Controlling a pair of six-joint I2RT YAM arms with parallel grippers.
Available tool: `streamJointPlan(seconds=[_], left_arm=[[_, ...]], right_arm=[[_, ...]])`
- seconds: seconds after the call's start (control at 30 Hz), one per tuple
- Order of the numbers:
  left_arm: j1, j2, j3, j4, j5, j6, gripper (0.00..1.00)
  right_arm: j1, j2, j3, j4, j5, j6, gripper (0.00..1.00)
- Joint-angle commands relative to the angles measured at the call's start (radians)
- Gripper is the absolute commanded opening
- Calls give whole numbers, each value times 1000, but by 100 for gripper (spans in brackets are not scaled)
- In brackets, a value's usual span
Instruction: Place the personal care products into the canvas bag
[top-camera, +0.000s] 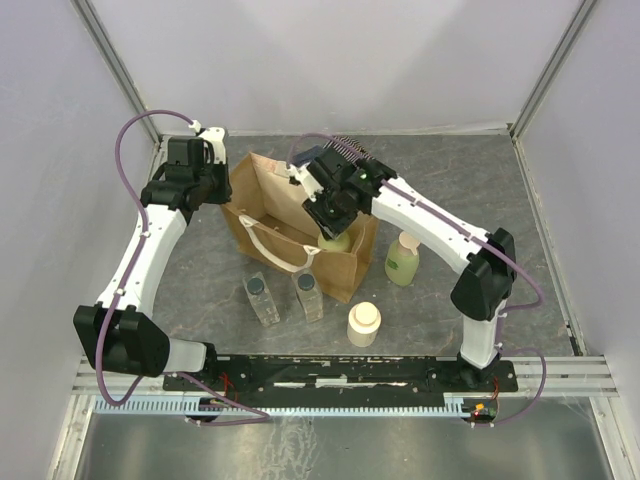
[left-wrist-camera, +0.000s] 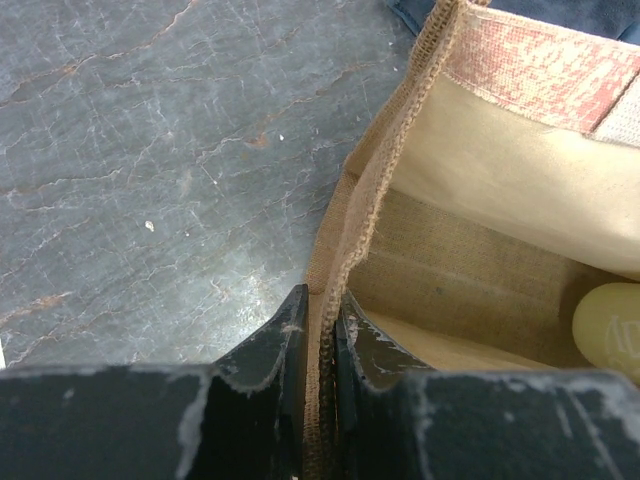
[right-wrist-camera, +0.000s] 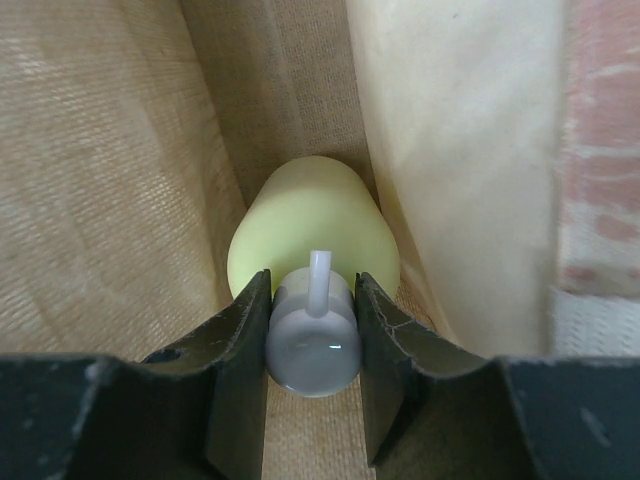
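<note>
Top external view: canvas bag (top-camera: 340, 268) stands open at table centre. My left gripper (left-wrist-camera: 320, 312) is closed on the bag's rim at its 10 o'clock side. My right gripper (right-wrist-camera: 312, 285), inside the bag, clamps the whitish top of one yellow-green bottle (right-wrist-camera: 310, 215). Second yellow-green bottle (top-camera: 403, 262) stands at the bag's 3 o'clock. First clear bottle (top-camera: 262, 298) and second clear bottle (top-camera: 309, 297) stand at 6 o'clock. Cream jar (top-camera: 364, 323) sits at 5 o'clock.

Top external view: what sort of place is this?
Probably a lab robot test cell: plain pale walls, metal corner posts, a grey stone-look tabletop with a mounting rail at its near edge.
</note>
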Motion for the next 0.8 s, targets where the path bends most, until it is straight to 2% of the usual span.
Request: streamJointPlan(seconds=[0.0,0.2,0.33,0.37,0.47,0.5,0.67,0.77], left_arm=[[-3,-14,12,29,21,26,20],[-3,-10,14,28,23,25,20],[-3,-12,16,27,20,25,20],[-2,-11,17,26,19,25,20],[-3,-10,19,24,20,26,20],[-3,-10,20,25,20,27,20],[-3,-7,19,25,19,28,20],[-3,-6,21,24,17,28,20]], right_arm=[[14,-102,-80,116,88,4,1],[26,-145,-224,215,145,34,0],[30,-149,-263,218,146,43,1],[31,-146,-264,212,145,45,5],[38,-135,-246,189,141,44,33],[40,-133,-237,184,138,45,38],[50,-137,-163,178,127,51,60],[53,-141,-81,154,117,58,65]])
